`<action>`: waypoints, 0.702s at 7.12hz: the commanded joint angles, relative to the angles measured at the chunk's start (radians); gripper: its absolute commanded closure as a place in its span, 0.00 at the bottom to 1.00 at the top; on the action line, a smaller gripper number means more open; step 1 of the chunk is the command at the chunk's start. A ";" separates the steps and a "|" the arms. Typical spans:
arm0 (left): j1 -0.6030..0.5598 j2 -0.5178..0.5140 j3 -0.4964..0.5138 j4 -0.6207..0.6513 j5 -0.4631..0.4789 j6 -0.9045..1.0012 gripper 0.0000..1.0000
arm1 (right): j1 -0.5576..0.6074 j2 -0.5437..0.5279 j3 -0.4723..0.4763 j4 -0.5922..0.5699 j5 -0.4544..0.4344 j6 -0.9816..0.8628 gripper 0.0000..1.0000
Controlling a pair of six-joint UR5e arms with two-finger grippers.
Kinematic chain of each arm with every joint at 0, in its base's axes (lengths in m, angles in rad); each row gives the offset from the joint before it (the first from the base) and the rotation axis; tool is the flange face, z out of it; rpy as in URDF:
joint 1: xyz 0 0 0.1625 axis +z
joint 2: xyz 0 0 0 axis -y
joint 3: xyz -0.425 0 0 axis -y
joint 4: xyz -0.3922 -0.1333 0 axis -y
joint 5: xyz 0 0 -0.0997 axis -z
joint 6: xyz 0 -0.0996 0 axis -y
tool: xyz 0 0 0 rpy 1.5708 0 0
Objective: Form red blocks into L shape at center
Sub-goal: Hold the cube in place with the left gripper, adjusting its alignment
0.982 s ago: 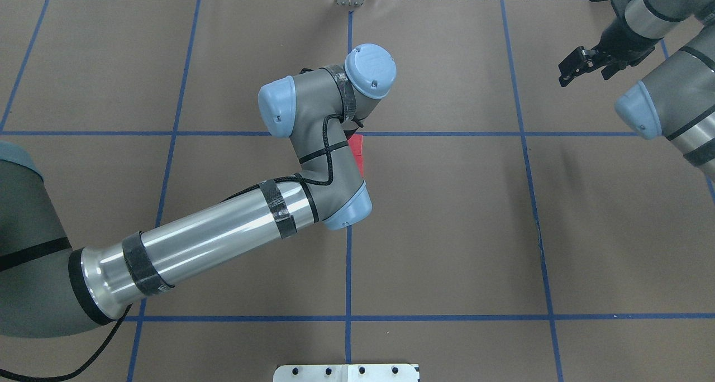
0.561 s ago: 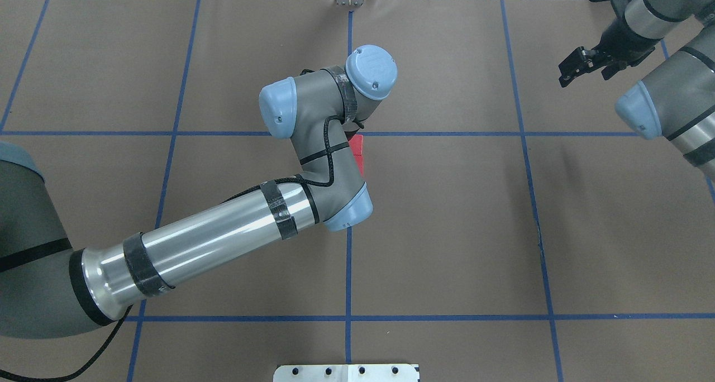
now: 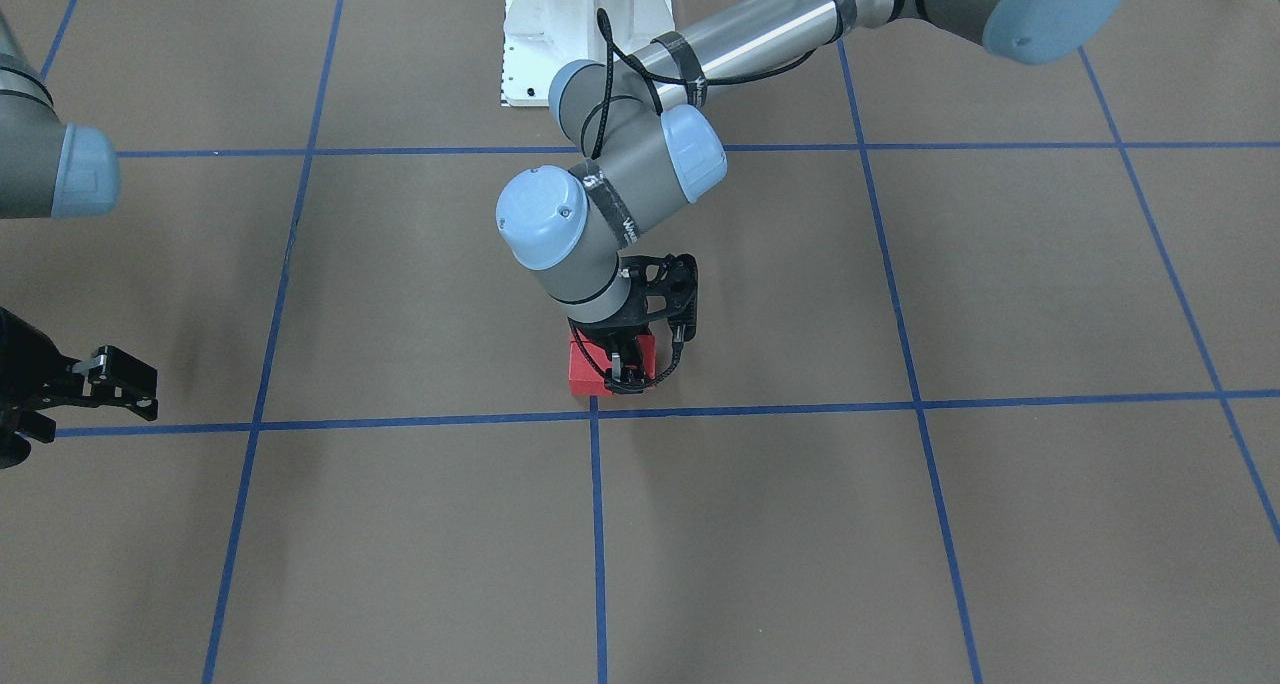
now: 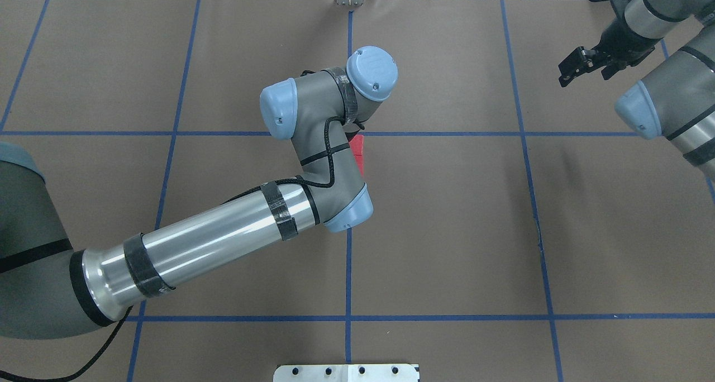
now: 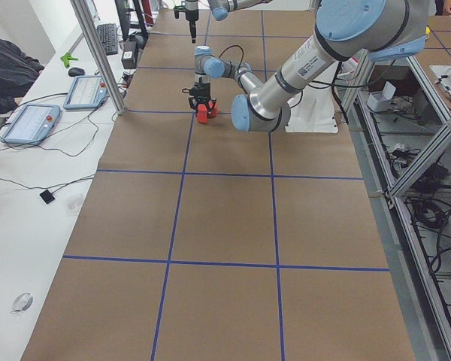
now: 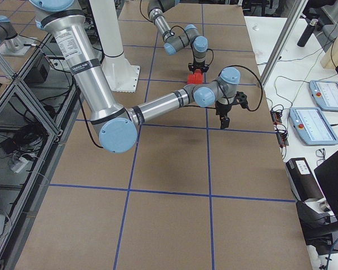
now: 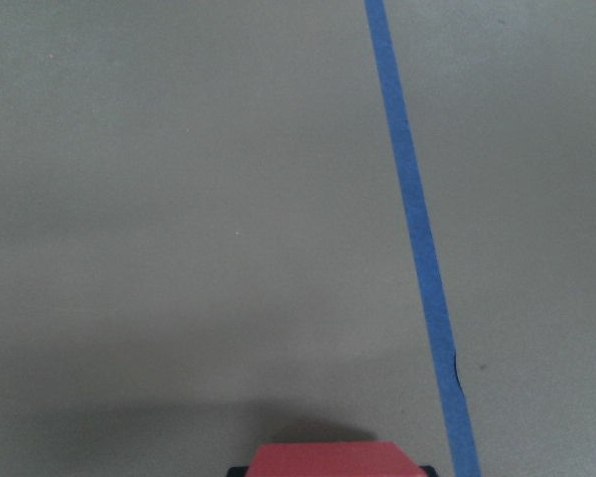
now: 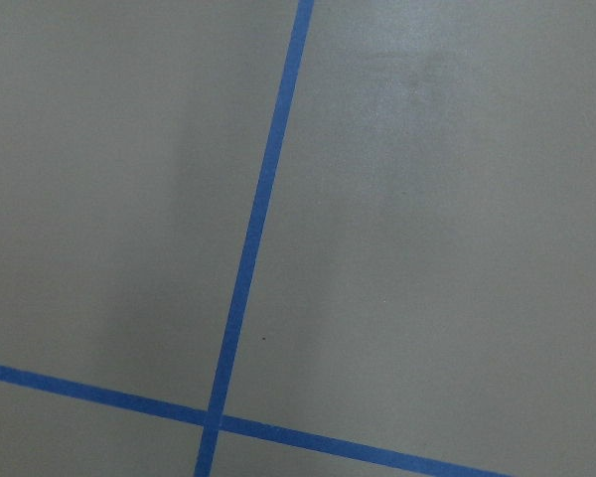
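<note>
The red blocks (image 3: 585, 372) sit tight together just on the robot's side of the centre grid crossing. They are partly hidden under my left wrist, and in the overhead view only two red faces (image 4: 358, 146) show beside the arm. My left gripper (image 3: 622, 374) points straight down into the cluster. Its fingers hug one red block (image 7: 328, 460), which fills the bottom edge of the left wrist view. My right gripper (image 4: 566, 72) hovers open and empty over the far right of the table, far from the blocks.
Blue tape lines (image 4: 349, 259) divide the brown table cover into large squares. The white robot base plate (image 3: 585, 34) lies on the robot's side. My left forearm (image 4: 212, 242) stretches across the near left squares.
My left wrist has hardly moved. The blocks and the right arm look unchanged.
</note>
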 commanded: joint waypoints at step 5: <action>0.000 -0.002 -0.005 -0.001 -0.002 0.012 0.07 | 0.002 0.000 0.000 0.000 0.000 0.000 0.01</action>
